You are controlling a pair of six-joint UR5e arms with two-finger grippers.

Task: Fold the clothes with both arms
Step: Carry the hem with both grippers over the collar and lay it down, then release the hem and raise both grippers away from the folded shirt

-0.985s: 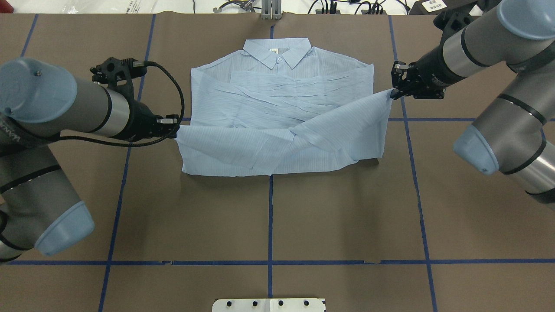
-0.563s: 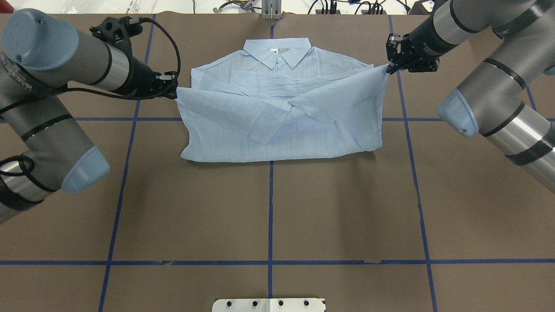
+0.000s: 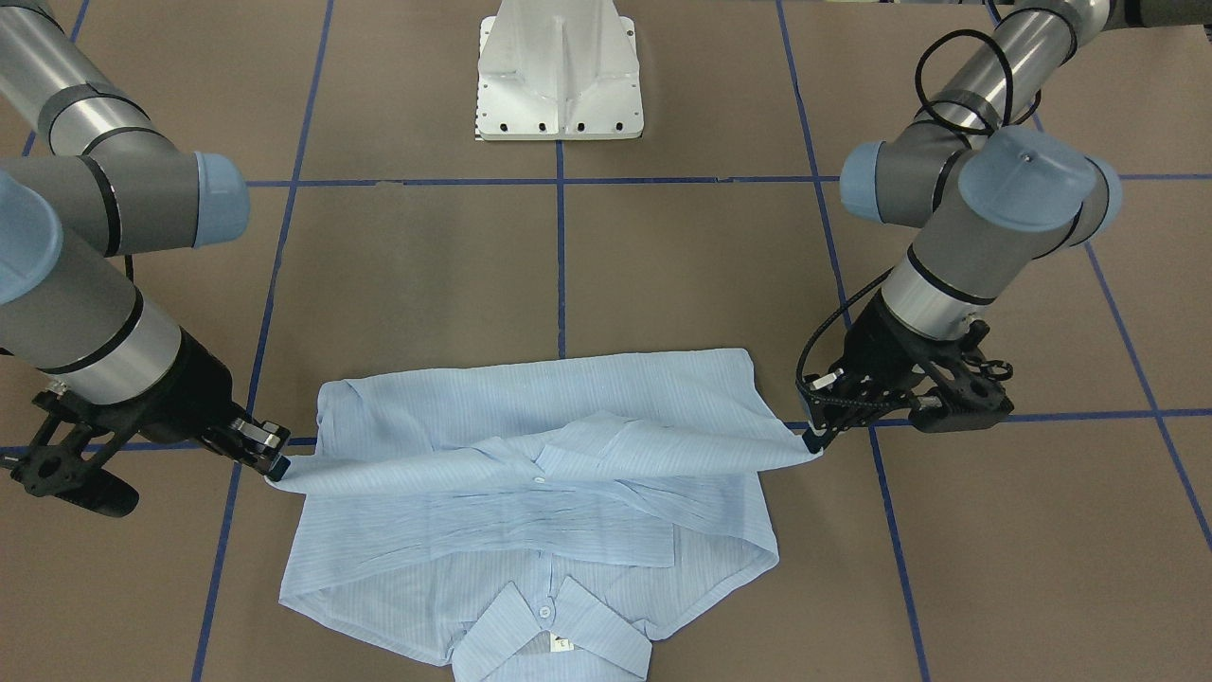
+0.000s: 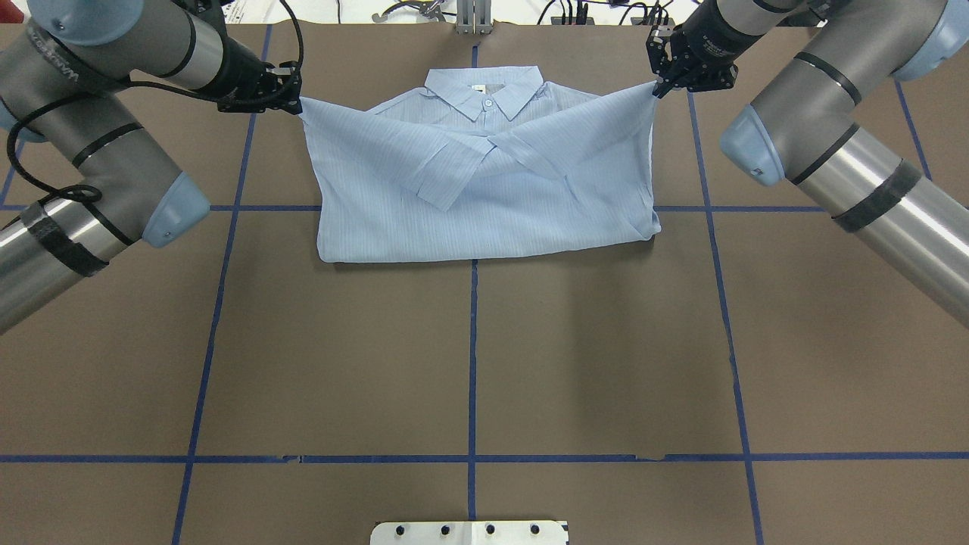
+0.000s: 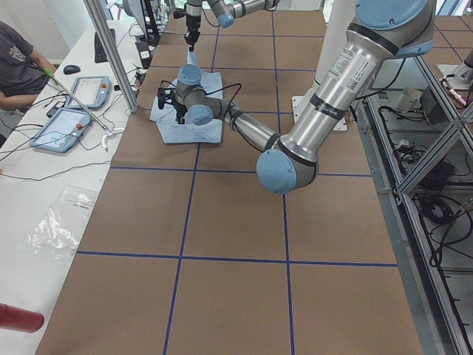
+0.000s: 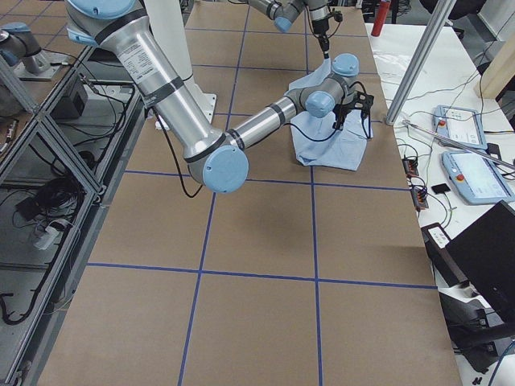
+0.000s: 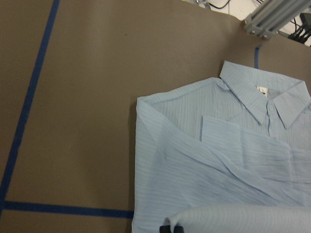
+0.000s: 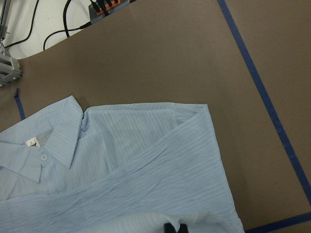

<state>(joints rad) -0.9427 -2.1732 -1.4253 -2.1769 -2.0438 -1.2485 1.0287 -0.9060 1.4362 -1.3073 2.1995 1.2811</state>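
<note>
Shirt: You have the thin pale-blue striped long-sleeved shirt (image 4: 484, 212) lying on the far middle of the brown paper-covered table with blue tape lines (image 4: 469, 363). Its pointed collar (image 4: 484, 87) faces away from the robot.
Left gripper: The black two-finger left gripper (image 4: 294, 97) is pinched tight on one corner of the hem (image 4: 363, 117), held just outside the shirt's shoulder.
Right gripper: The black two-finger right gripper (image 4: 657, 87) is likewise clamped on the other hem corner, beside the opposite shoulder.
Done: The sleeves (image 4: 454, 170) lie crossed over the front. The lower half is doubled up toward the collar, and a crease has formed along the edge nearest the robot.
Left to do: The front-facing view shows the hem hanging raised between the grippers and sagging in the middle. You judge that it must yet be laid flat below the collar and let go. A further fold may follow.
</note>
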